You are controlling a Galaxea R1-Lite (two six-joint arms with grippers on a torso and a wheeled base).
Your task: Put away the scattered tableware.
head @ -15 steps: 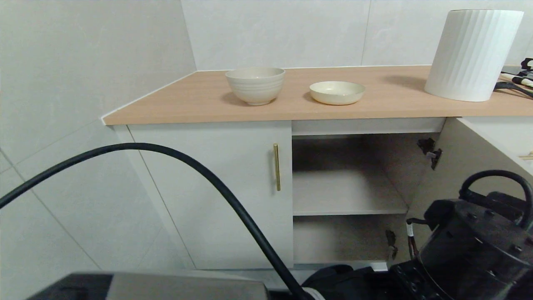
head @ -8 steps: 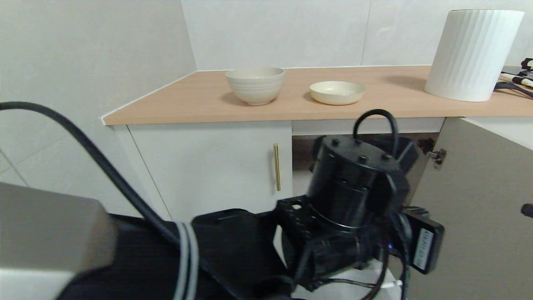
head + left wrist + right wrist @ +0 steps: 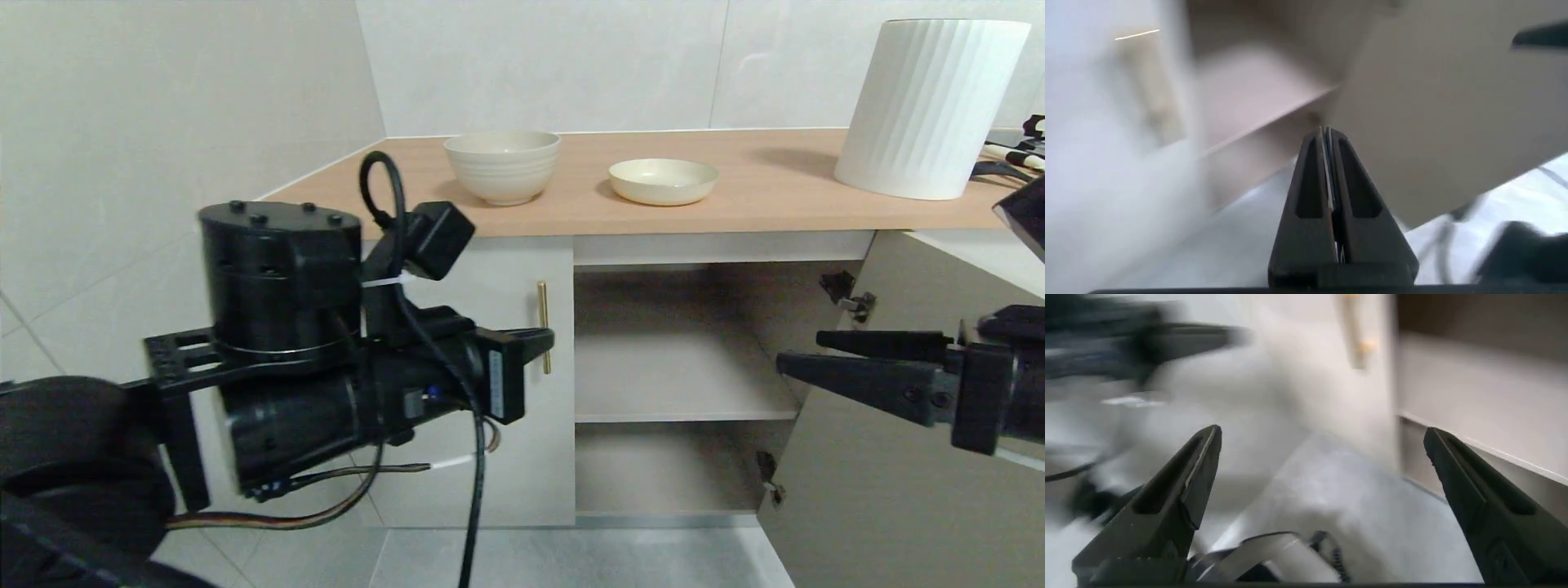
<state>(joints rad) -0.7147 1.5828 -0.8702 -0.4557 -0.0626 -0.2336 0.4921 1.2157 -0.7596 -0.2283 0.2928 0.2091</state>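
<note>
A cream ribbed bowl (image 3: 501, 166) and a shallow cream dish (image 3: 663, 180) stand apart on the wooden countertop (image 3: 759, 204). Below them the cupboard's right half is open, with a bare shelf (image 3: 678, 376) inside. My left gripper (image 3: 547, 333) is held in front of the closed left door, well below the bowl, and its fingers are pressed together with nothing between them (image 3: 1325, 135). My right gripper (image 3: 800, 349) hangs by the open door at shelf height, its fingers spread wide and empty (image 3: 1321, 434).
A tall white ribbed cylinder (image 3: 929, 106) stands at the counter's right, with dark utensils (image 3: 1012, 159) behind it. The open cupboard door (image 3: 882, 490) juts out at the right. The closed door carries a gold handle (image 3: 543, 327). A tiled wall bounds the left.
My left arm has swung up from the bottom through the centre to the left. My right gripper has come down into sight at the right, in front of the open door.
</note>
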